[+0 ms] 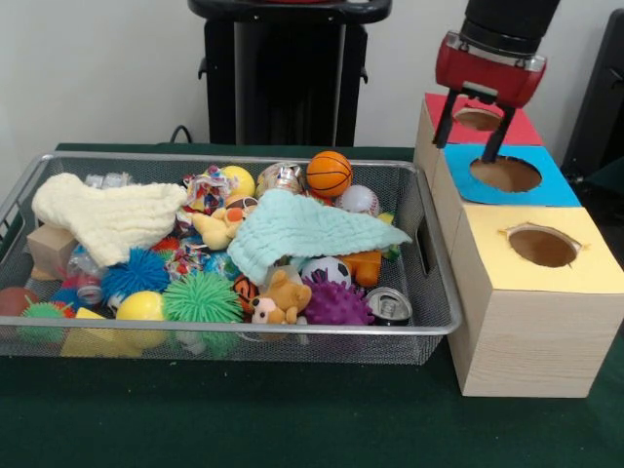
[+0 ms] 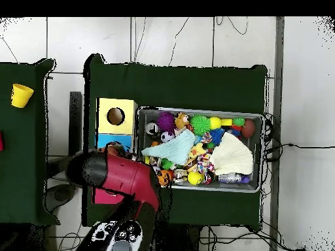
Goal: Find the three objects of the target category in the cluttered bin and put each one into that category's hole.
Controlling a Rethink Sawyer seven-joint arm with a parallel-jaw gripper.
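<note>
While the gripper [image 1: 478, 135] hangs with its two black fingers spread apart and nothing between them, it stands over the row of holes, above the red-topped box [image 1: 480, 119] and the blue-topped one [image 1: 507, 174] just beside it. From this I judge that the arm is at the boxes and not in the bin, either after a drop or before going for a next object (the pictures do not show which). I cannot see inside any hole, so how many of the three objects are already placed cannot be told.

Next in the row, nearest the camera, is the yellow-topped box [image 1: 542, 246], with its round hole also dark.

The wire bin [image 1: 436, 292] stands on the green counter [image 1: 292, 419] just beside the boxes and it is full. The task does not name the category. Balls are many: an orange basketball [image 1: 330, 173], a small soccer ball [image 1: 325, 270], a purple spiky ball [image 1: 337, 303] and a green spiky ball [image 1: 202, 296]. A mint cloth [image 1: 302, 229] and a cream cloth [image 1: 107, 216] cover part of the heap, so more objects may lie hidden under them.
</note>
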